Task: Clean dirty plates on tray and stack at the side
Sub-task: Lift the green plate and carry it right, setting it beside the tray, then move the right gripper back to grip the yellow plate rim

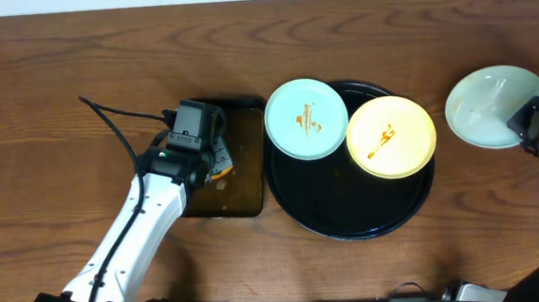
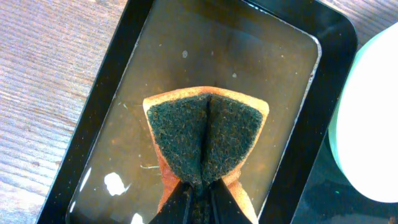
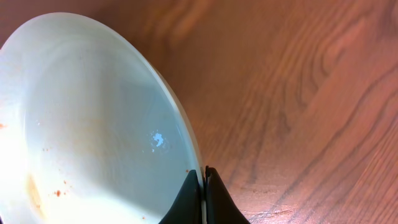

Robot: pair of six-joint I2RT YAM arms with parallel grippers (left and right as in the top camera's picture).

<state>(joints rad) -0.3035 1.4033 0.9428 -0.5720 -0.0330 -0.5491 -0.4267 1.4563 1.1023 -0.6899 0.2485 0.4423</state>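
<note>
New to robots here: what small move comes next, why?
Probably the right end effector opens, releasing the pale mint round plate: it is beside the round black tray, nearly wiped, while a streaked mint plate and a yellow plate wait there.

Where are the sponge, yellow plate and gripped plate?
sponge (image 2: 180, 134), left wrist view, green scouring face
yellow plate (image 1: 402, 115), overhead view, bare upper part
gripped plate (image 3: 93, 124), right wrist view, inner surface

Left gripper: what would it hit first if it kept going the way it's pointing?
The sponge in the left gripper would probably press onto the wet floor of the rectangular tray; depth unclear.
</note>
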